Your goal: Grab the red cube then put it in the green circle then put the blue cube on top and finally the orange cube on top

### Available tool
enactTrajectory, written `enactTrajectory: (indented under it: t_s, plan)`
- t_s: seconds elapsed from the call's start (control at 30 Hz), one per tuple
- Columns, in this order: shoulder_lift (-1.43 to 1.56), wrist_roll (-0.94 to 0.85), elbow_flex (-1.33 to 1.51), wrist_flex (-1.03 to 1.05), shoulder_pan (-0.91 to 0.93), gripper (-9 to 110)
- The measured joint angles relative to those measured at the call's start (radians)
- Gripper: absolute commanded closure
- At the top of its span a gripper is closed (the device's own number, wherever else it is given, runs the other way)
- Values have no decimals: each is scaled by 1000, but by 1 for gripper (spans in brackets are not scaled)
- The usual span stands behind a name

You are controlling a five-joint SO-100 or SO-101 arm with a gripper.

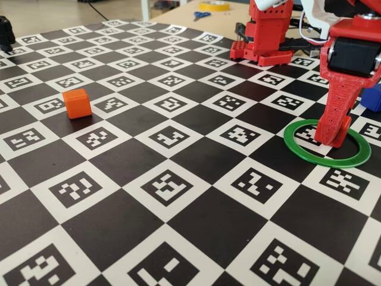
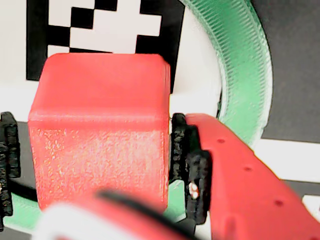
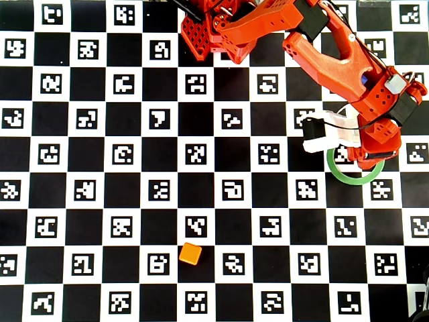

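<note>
The red cube [image 2: 100, 95] stands on the board inside the green circle [image 2: 245, 65], between my gripper's [image 2: 95, 157] black pads [image 2: 181, 145]. A thin strip of board shows between the cube and each pad, wider on the left, so the jaws stand slightly open around it. In the fixed view the gripper [image 1: 333, 134] reaches down into the green circle [image 1: 321, 161] and hides the cube. In the overhead view the gripper [image 3: 369, 155] covers the ring's [image 3: 348, 180] top. The blue cube [image 1: 372, 98] lies just behind the ring at the right edge. The orange cube [image 1: 77, 102] sits far left, and it shows in the overhead view [image 3: 190, 253].
The arm's red base [image 1: 268, 36] stands at the back of the checkered marker board [image 1: 178, 179]. Scissors [image 1: 201, 15] and a tape roll [image 1: 214, 5] lie on the table behind it. A black object [image 1: 5, 33] sits at the far left edge.
</note>
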Motion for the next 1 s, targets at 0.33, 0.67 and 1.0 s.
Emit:
enactTrajectory:
  t_s: [0.33,0.67,1.0]
  plan:
    - [0,0,0,35,0,75]
    - [25,-37,3,40,14,69]
    - [245,-130,83,78,54,69]
